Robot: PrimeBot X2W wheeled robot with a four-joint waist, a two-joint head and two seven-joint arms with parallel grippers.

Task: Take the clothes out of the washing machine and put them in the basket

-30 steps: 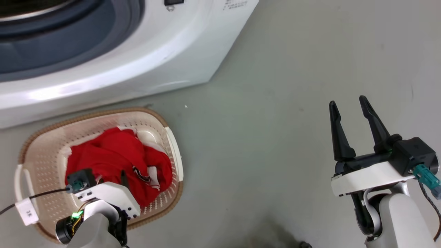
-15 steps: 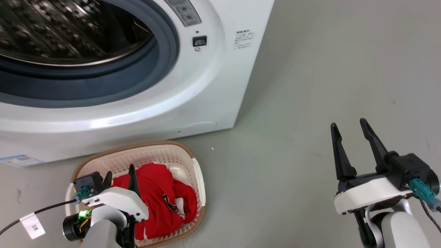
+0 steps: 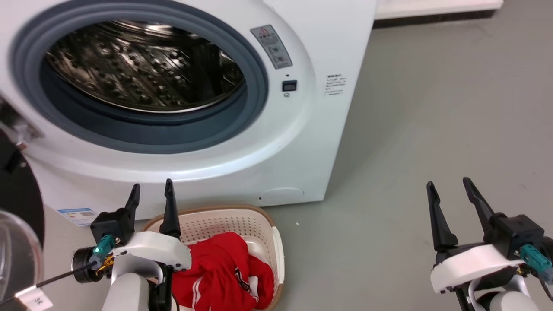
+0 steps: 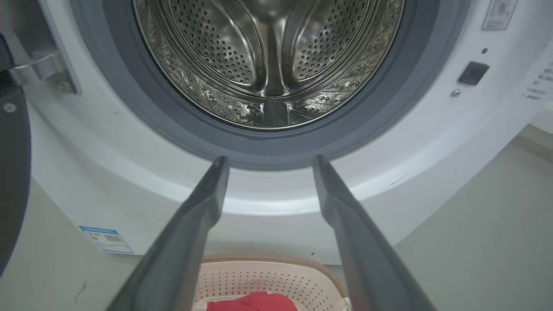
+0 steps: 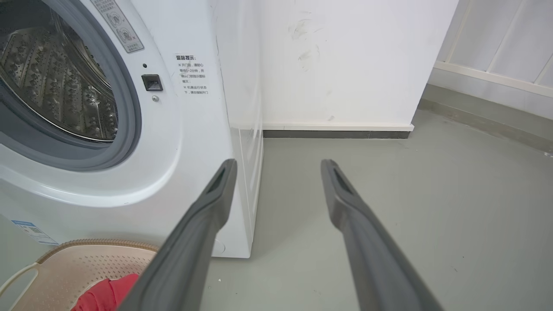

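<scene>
The left gripper (image 3: 151, 185) hangs with its two dark fingers spread apart and nothing between them, tips raised in front of the lower face of the washing machine (image 3: 302, 142), above the far end of the basket (image 3: 242, 210). In the left wrist view the same fingers (image 4: 203, 207) frame the bottom of the grey porthole seal. Beyond them is the perforated steel drum (image 4: 268, 56), its upper part cut off by the top edge. The right gripper (image 3: 448, 182) is likewise parted and holds nothing. It is well off to the right over the grey floor (image 3: 410, 108), and in its own view its fingers (image 5: 207, 207) point past the machine's corner towards a white wall. The clothes (image 3: 220, 268) lie bunched in the basket, red with thin white stripes. Their left part is hidden behind the left wrist and their near part is cut off by the bottom edge, so how many garments there are cannot be told. The basket stands on the floor just before the machine, only its far half visible. The black-framed glass door (image 3: 17, 203) stands open, cropped at the left edge.
</scene>
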